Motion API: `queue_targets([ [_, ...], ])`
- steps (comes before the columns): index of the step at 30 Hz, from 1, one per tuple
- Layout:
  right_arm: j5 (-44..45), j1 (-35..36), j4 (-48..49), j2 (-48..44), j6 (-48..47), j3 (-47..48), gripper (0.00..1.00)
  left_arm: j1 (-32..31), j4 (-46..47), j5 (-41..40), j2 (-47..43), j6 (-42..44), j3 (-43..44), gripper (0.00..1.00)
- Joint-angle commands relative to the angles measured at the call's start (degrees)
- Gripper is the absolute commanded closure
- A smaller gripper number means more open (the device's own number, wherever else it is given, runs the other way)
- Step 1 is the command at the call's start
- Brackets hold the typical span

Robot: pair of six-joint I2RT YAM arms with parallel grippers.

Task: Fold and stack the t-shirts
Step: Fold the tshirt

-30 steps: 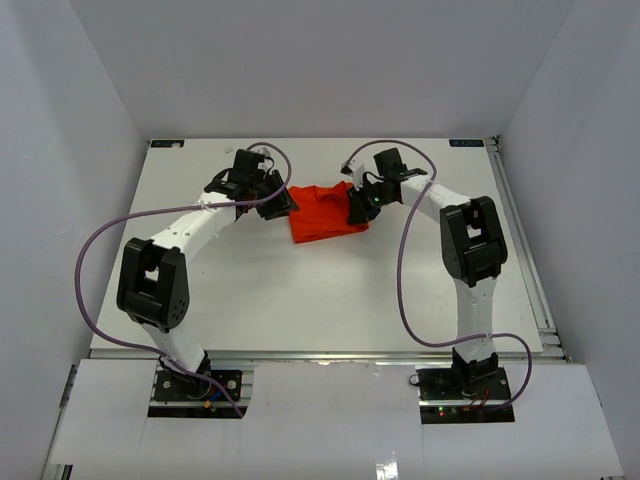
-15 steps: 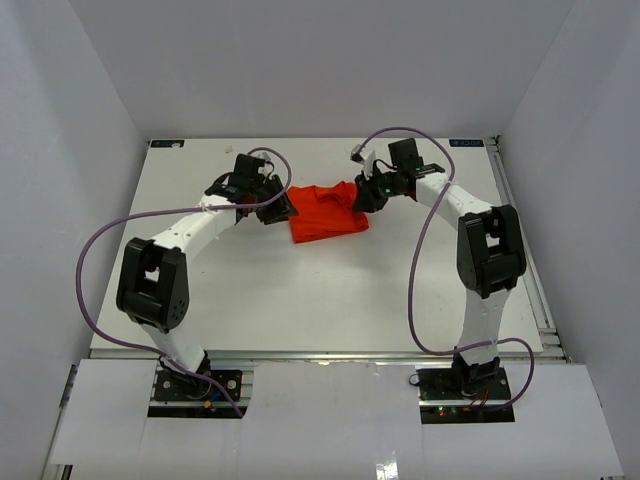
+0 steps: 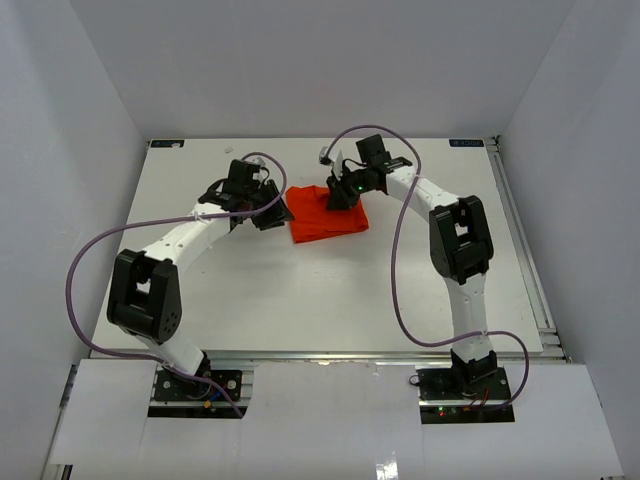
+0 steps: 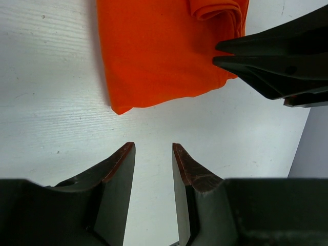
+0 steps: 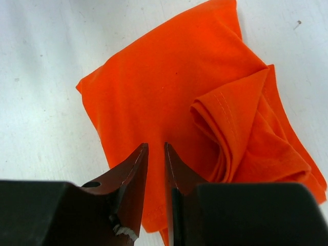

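T-shirt (image 3: 325,215), bright orange-red, lies folded into a rough square on the white table (image 3: 300,290) in the upper middle of the top view, between the two claws. The right gripper (image 3: 338,195) sits over the shirt's upper part with its fingers only a narrow slit apart, tips a little above the cloth (a doubled-over flap (image 5: 230,118) bunches at the right of its wrist view). The left gripper (image 3: 280,213) is just beside the shirt's left edge over bare table, fingers apart, holding nothing.
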Motion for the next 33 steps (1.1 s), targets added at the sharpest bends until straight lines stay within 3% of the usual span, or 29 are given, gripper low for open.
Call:
queue_targets([
  [1, 1.0, 0.3, -1.4, 0.8, -2.4, 2.9, 0.74, 0.4, 0.2, -1.1, -4.0, -0.6, -1.0, 0.54],
  [10, 9.3, 0.1, 4.0, 6.4, 4.6, 7.3, 0.75, 0.5, -0.4, -1.2, -4.1, -0.7, -1.3, 0.54],
  [25, 15.1, -4.2, 12.2, 5.7, 12.3, 3.3, 0.76, 0.5, -0.7, -0.7, -3.0, -0.9, -1.6, 0.54],
  [33, 16.6, -6.4, 9.3, 9.0, 15.8, 6.4, 0.76, 0.5, 0.3, 0.7, -1.6, -0.7, -0.5, 0.54],
])
